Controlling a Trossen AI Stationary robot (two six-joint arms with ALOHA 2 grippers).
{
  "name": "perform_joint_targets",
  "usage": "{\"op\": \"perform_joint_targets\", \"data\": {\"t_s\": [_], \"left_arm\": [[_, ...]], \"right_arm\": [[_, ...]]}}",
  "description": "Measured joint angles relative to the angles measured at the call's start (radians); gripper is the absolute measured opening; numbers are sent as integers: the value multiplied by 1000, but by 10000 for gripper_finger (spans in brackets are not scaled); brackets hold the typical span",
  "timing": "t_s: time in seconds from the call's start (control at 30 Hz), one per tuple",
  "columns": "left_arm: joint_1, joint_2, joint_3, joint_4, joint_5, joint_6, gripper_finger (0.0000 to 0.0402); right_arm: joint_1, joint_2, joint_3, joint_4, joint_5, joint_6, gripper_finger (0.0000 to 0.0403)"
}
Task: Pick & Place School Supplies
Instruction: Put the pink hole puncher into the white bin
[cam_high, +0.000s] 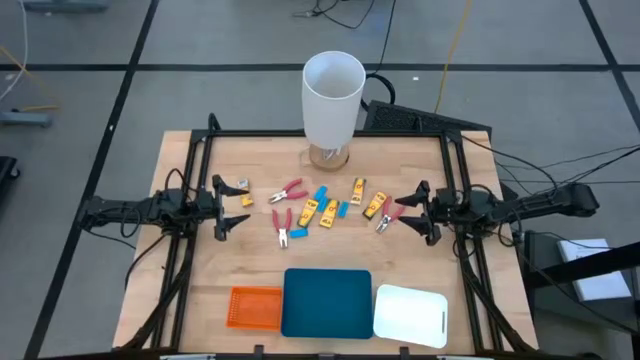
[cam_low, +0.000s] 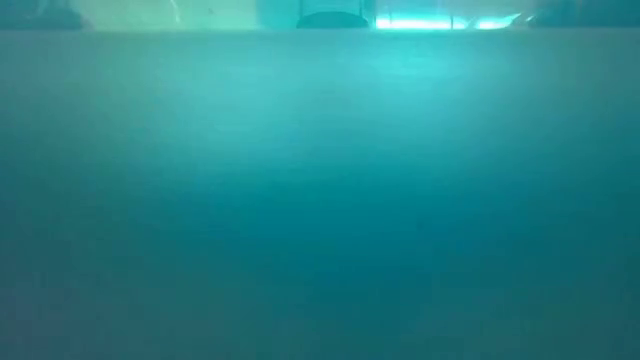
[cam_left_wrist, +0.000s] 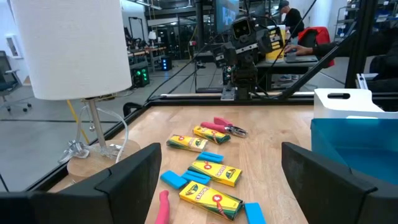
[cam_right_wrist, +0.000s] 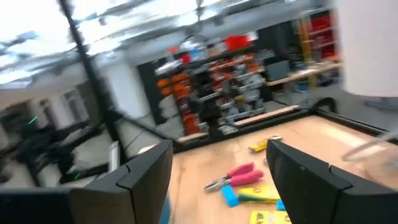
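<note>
Small, light, stiff supplies — red pliers, yellow boxes, blue blocks — are scattered mid-tabletop, best pinched across narrow sides, between the open, empty left claw and right claw.

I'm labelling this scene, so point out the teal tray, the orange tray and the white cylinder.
teal tray (cam_high: 328, 303): high view, bare middle.
orange tray (cam_high: 254, 308): high view, its mesh floor.
white cylinder (cam_high: 331, 105): high view, outer wall.

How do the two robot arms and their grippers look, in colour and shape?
Both arms are dark, almost black, slim and jointed, with black cables running along them. The left gripper and the right gripper each have two flat, blocky dark fingers with plain matte surfaces and no visible markings.
</note>
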Motion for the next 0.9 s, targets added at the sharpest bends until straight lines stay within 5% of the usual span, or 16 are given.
{"op": "perform_joint_targets", "data": {"t_s": [0.1,0.37,0.73,0.9], "left_arm": [[0,0,0,0,0,0,333],[0,0,0,2,0,0,333],[0,0,0,2,0,0,333],[0,0,0,2,0,0,333]], "right_arm": [[0,75,43,-34,135,66,252],[-9,315,285,-621,426,299,252],[-150,600,611,-1186,265,735,251],[-213,731,616,-1230,124,828,251]]}}
